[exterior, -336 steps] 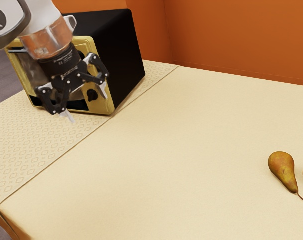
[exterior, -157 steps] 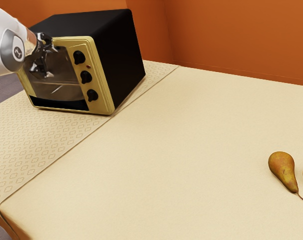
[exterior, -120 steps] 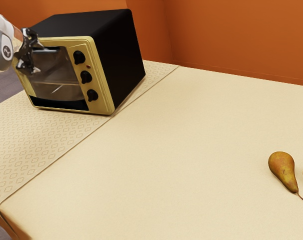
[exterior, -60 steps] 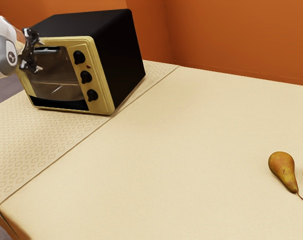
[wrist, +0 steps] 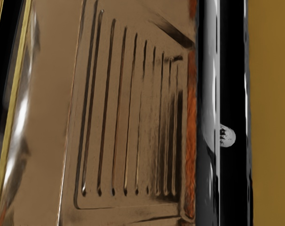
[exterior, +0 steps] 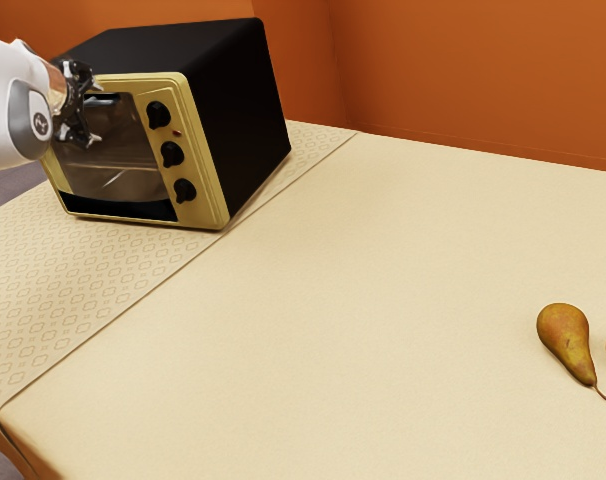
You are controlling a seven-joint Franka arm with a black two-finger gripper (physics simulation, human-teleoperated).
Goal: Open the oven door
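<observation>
At the exterior view's left, my black two-finger gripper (exterior: 97,114) is near the glossy black handle (wrist: 208,94), fingers apart, but the brownish glass door (exterior: 120,158) looks shut, all pulling undone.

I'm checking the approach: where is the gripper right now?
In the exterior view's upper left, the gripper is at the upper part of the oven door, by its dark handle.

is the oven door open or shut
Shut. In the exterior view, the oven door sits flush in the gold frame, with no gap visible along its edge beside the knobs.
</observation>
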